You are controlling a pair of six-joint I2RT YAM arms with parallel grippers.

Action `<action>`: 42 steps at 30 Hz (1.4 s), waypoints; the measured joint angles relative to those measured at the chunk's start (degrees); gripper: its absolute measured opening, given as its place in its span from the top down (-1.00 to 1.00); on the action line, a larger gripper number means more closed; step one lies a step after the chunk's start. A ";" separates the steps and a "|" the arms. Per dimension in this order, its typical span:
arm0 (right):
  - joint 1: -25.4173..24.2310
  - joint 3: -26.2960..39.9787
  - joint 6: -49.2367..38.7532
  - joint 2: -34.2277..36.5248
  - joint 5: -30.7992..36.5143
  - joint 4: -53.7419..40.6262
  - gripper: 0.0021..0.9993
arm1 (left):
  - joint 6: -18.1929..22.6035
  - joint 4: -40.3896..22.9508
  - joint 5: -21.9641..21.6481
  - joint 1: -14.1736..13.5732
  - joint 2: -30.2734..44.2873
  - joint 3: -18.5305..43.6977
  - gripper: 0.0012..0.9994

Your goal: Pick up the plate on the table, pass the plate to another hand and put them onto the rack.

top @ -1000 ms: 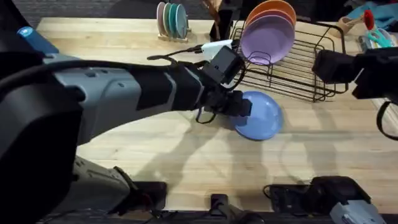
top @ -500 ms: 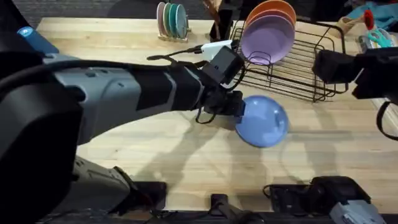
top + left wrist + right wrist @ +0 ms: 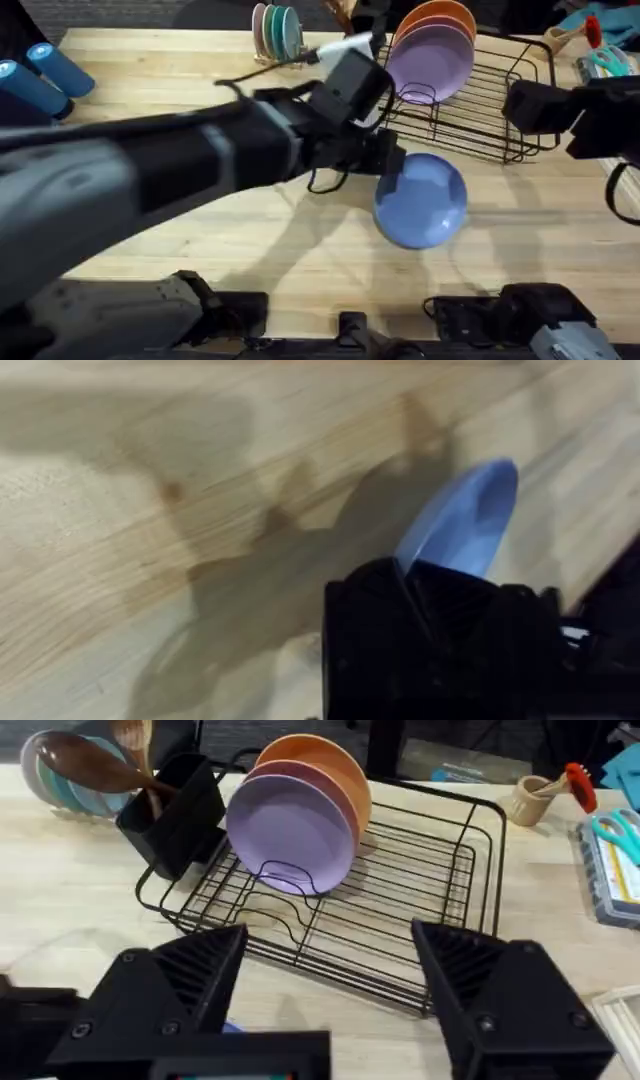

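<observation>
We clamp the left fingers (image 3: 392, 168) on the plate (image 3: 422, 200) rim, lifted beside the rack (image 3: 470, 110), while our right fingers (image 3: 330, 985) wait spread for the handover.

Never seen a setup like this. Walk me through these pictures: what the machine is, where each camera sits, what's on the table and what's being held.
These are two robot arms at a wooden table, each ending in a two-finger claw. One picture comes from a camera fixed above the table; the other two come from small cameras on each arm's wrist.

From above, the big grey and black arm crossing the picture is the left one. Its left claw is clamped on the edge of the light-blue plate. The left wrist camera shows that same plate edge-on, sticking out beyond the black fingers.

The right claw is open and holds nothing; its camera looks at the black wire rack, where a purple plate and an orange plate stand upright. A small stand of plates sits at the far edge.
</observation>
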 joint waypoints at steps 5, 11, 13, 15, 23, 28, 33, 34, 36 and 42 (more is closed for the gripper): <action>0.00 0.00 0.00 0.00 0.00 0.00 -1.00 | 0.00 -2.25 0.11 0.31 -7.21 0.00 0.92; 0.00 0.00 0.00 0.02 0.00 0.00 -1.00 | -0.60 -11.75 0.20 8.14 -16.79 0.00 0.92; 0.00 0.00 0.00 0.02 0.00 0.00 -1.00 | -1.09 -13.49 0.18 10.69 -18.41 0.00 0.92; 0.00 0.00 0.00 0.02 0.00 0.00 -1.00 | -1.81 -14.65 0.20 13.14 -19.80 0.00 0.92; 0.00 0.00 0.01 0.02 -3.05 0.00 -1.00 | -5.92 -15.71 0.20 24.73 -24.90 0.00 0.92; 0.00 0.00 2.29 0.02 -21.92 0.00 -1.00 | -10.82 -15.71 0.30 32.65 -25.39 0.00 0.93; 0.00 0.03 13.49 3.07 -28.60 0.01 -1.00 | -11.23 -15.71 0.86 33.07 -25.39 0.00 0.92; 0.14 0.02 15.64 4.80 -29.74 0.01 -1.00 | -11.23 -15.71 0.92 33.07 -25.39 0.00 0.92; 0.69 0.02 16.54 5.97 -30.78 0.02 -1.00 | -11.25 -15.71 1.07 33.07 -25.39 0.00 0.92; 4.30 0.03 20.27 10.96 -33.63 1.07 -1.00 | -11.26 -15.73 1.27 33.07 -25.39 0.00 0.92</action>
